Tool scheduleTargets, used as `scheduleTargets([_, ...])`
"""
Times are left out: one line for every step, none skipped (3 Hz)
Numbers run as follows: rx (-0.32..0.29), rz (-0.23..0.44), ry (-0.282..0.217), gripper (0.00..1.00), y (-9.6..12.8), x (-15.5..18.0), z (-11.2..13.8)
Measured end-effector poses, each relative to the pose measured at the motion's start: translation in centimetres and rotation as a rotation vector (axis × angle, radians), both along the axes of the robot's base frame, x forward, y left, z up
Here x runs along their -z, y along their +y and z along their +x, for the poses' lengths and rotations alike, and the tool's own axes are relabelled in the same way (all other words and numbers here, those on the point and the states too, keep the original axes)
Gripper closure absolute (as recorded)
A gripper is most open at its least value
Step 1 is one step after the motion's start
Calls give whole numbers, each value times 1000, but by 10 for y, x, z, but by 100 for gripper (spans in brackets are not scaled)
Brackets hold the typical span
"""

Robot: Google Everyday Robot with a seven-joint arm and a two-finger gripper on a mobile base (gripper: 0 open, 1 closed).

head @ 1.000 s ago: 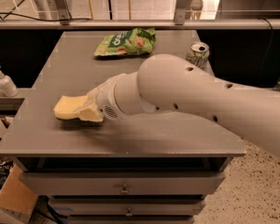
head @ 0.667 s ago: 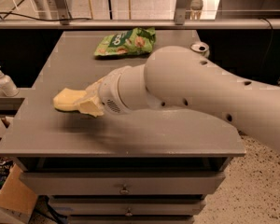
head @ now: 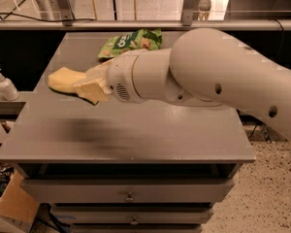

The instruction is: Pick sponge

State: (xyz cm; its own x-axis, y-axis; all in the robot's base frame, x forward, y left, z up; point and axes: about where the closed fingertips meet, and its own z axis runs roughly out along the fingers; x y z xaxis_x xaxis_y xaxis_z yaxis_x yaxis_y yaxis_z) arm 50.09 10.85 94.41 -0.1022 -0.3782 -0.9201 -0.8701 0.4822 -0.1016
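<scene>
The sponge [head: 62,78] is a pale yellow foam block sticking out to the left of my gripper [head: 87,88]. The gripper's flat pale-yellow fingers [head: 93,89] are shut on the sponge's right end. Sponge and gripper hang above the left part of the grey table [head: 194,135], and their shadow lies on the tabletop below. My thick white arm [head: 208,72] reaches in from the right and covers the table's right rear.
A green snack bag [head: 131,41] lies at the table's back middle. A white pump bottle [head: 5,84] stands on a lower ledge to the left. Drawers [head: 130,197] sit under the tabletop. A cardboard box [head: 13,207] is on the floor at lower left.
The gripper has lifted the sponge off the tabletop and carried it upward. The arm now covers the soda can that showed at the back right.
</scene>
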Motion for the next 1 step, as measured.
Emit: scheduleTargets([0, 0, 0, 100, 0, 0, 0])
